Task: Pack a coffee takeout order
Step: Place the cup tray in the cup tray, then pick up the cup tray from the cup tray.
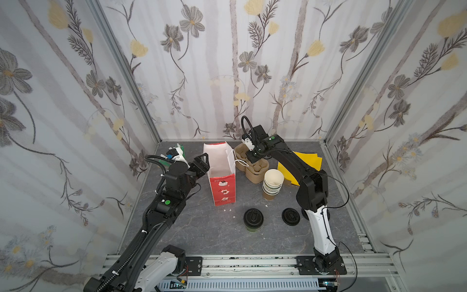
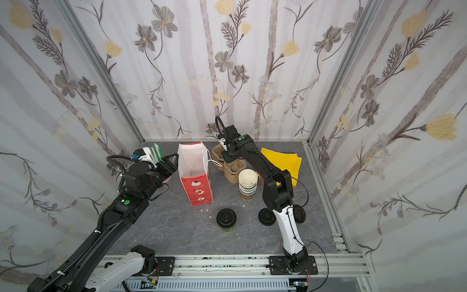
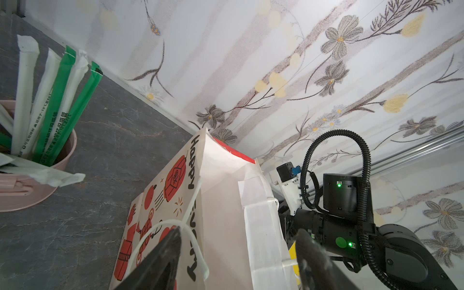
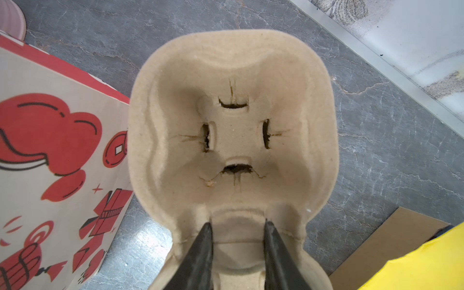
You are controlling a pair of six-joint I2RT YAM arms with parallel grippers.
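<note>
Right gripper (image 4: 238, 226): jaws part-closed astride the middle web of the top pulp carrier (image 4: 233, 130). The fingers look to touch the pulp, but a firm pinch cannot be confirmed.
Left gripper (image 3: 238, 229): released, jaws wide, holding nothing. It is poised at the rim of the paper bag (image 3: 226, 190), with one finger outside by the string handle (image 3: 163, 223).
Lidded cup (image 1: 253, 218): standing on the table, well apart from both grippers, back toward the right arm's base. Not yet packed.
Napkin (image 1: 307, 161): flat yellow pile off the right gripper's outer side, partly hidden by that arm.
Green straw (image 3: 62, 100): upright in the pink pot (image 3: 37, 190), off the left gripper's outer side, away from the bag.
Risk, nesting: the carriers are stacked, so a lift may drag a second one up with the top one, or tear the thin web.
Risk, bag: it is light and unheld. A nudge from the left fingers or a snag on the handle could tip or collapse it.
Risk, clearance: the carrier looks nearly as wide as the bag mouth and is judged liable to catch on the rim.
In the way: the stack of lidless cups (image 1: 273, 182) sits between the right gripper and the lidded cup.
</note>
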